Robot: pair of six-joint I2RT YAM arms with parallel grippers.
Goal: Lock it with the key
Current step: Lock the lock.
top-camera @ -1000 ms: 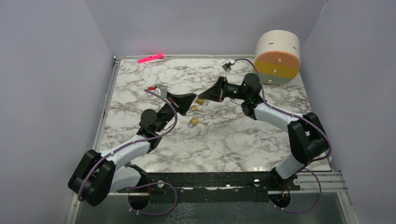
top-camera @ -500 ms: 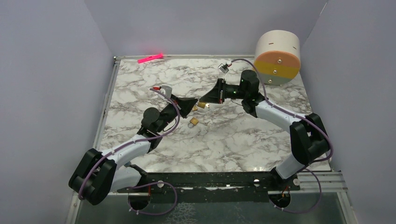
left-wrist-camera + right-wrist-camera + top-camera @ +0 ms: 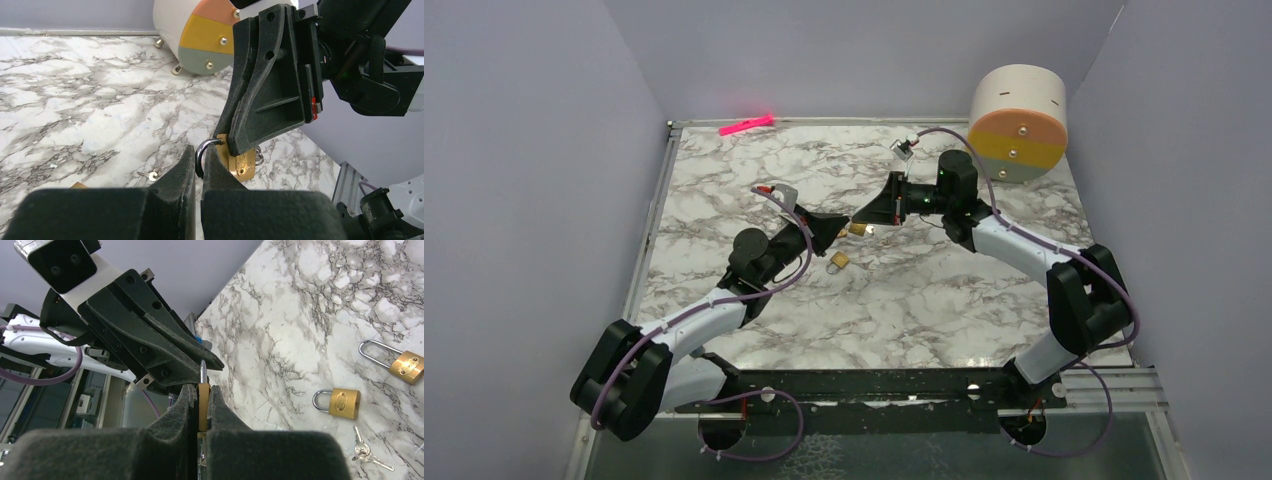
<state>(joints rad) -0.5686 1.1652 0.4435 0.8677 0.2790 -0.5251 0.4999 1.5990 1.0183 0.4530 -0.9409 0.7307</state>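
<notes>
right wrist: right gripper [image 3: 202, 390] is clamped on the flat sides of a brass padlock [image 3: 203, 401], held edge-on and upright. its silver shackle [image 3: 202, 371] sticks up to the tips of the left gripper [image 3: 212, 362].

left wrist: left gripper [image 3: 200, 150] has its fingers pressed together. the shackle [image 3: 201, 150] curves right at their tips; cannot tell whether it is pinched or only touching. right gripper [image 3: 232, 147] comes down from above onto the padlock [image 3: 243, 166], which is off the table.

top external: the two grippers meet tip to tip over the middle of the marble table [image 3: 924, 300], left gripper [image 3: 832, 232] on the left and right gripper [image 3: 864, 216] on the right, with the padlock [image 3: 857, 229] between them.

key [image 3: 367, 452]: lies flat on the marble, apart from both grippers, in neither one. it is small and silver and seems to sit on a ring with another.

near the key: a loose padlock [image 3: 344, 402] just beside it, and a second loose padlock [image 3: 406, 366] further off. both lie flat.

back of table: white drum [image 3: 1018, 100] with peach, yellow and grey bands, at the far right corner. pink object [image 3: 746, 125] at the far left edge.
</notes>
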